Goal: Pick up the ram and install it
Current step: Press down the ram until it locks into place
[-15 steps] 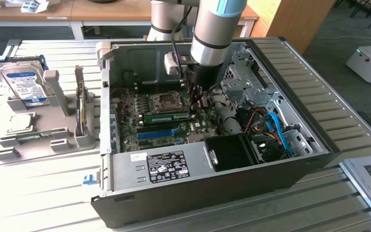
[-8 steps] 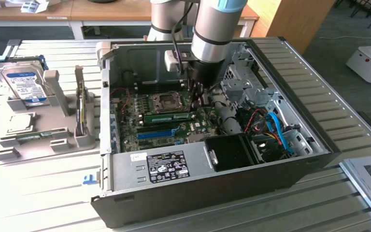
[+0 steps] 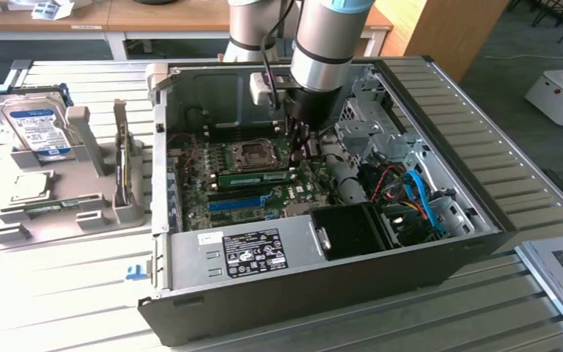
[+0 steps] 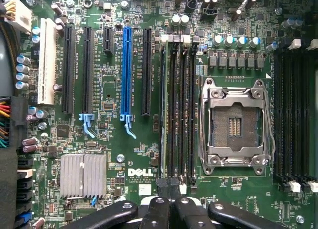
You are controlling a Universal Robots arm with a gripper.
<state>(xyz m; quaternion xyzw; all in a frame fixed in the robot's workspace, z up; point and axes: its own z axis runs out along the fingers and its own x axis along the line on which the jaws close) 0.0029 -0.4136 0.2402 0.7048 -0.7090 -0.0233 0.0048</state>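
Wrist view shows my end effector [image 4: 169, 209] with fingers pressed together over the DIMM slots [image 4: 177, 110], beside the CPU socket [image 4: 234, 122]; the ram [image 4: 163, 110] sits edge-on in the leftmost slot. Case walls [image 3: 428, 132] crowd my arm.

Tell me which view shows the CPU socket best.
The wrist view: the CPU socket faces the camera squarely, with its metal frame and open centre plain to see. The exterior view shows it small and at a slant inside the case.
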